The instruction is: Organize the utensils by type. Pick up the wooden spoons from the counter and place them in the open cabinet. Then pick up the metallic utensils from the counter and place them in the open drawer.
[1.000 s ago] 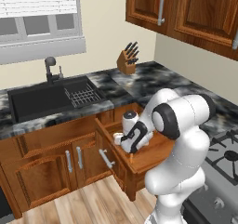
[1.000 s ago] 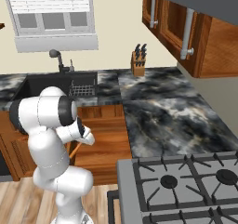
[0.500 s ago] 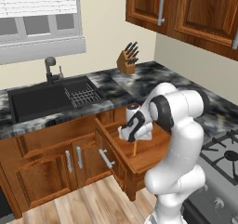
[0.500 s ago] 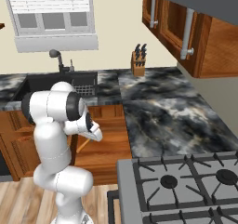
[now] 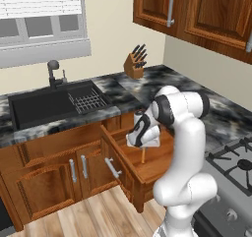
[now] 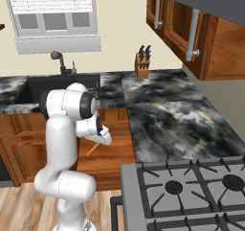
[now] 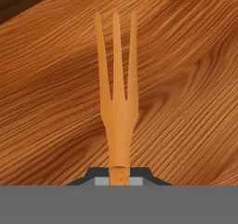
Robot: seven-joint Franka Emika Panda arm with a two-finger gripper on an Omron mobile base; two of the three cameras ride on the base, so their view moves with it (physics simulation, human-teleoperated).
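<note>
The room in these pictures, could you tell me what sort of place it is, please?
A rendered home kitchen, by the look of it: a black sink with a faucet under a window, a knife block on the marble counter, and a gas stove.

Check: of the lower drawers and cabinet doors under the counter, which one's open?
The wide drawer right of the sink, pulled out beneath the gripper; the cabinet doors under the sink sit flush, closed.
</note>
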